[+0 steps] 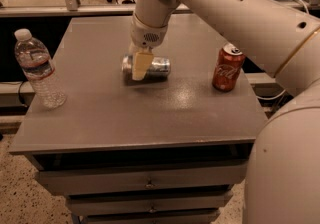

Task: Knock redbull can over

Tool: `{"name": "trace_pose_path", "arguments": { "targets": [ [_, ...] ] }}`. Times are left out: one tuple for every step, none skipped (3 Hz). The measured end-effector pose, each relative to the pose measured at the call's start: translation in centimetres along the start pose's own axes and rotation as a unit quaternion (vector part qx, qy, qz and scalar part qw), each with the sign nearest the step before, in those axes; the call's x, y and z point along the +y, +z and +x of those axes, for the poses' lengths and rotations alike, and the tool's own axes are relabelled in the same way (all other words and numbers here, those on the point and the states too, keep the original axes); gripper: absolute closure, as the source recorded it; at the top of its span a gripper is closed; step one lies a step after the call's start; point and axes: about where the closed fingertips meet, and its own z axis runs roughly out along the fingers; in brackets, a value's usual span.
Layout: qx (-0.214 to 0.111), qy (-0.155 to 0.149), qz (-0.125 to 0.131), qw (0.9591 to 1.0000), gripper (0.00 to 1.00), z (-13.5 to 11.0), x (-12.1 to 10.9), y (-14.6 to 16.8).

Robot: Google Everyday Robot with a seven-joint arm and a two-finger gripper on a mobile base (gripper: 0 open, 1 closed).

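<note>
The redbull can, slim and silver with blue patches, lies on its side near the middle of the grey table. My gripper hangs just in front of the can's left part, with a cream finger across it. The finger covers part of the can.
A red Coca-Cola can stands upright at the right. A clear plastic water bottle stands at the left edge. Drawers sit under the table's front edge. My arm reaches in from the upper right.
</note>
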Motion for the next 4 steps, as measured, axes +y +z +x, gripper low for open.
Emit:
{"name": "trace_pose_path", "arguments": {
  "targets": [
    [-0.001,-0.010,-0.010,0.9999,0.00,-0.4,1.0,0.5],
    [-0.007,-0.012,-0.014,0.9998,0.00,-0.4,1.5,0.5],
    [-0.034,0.011,0.002,0.9993,0.00,0.9,0.8,-1.1],
    [-0.081,0.067,0.049,0.9932,0.00,4.7,-1.0,-4.8]
  ]
}}
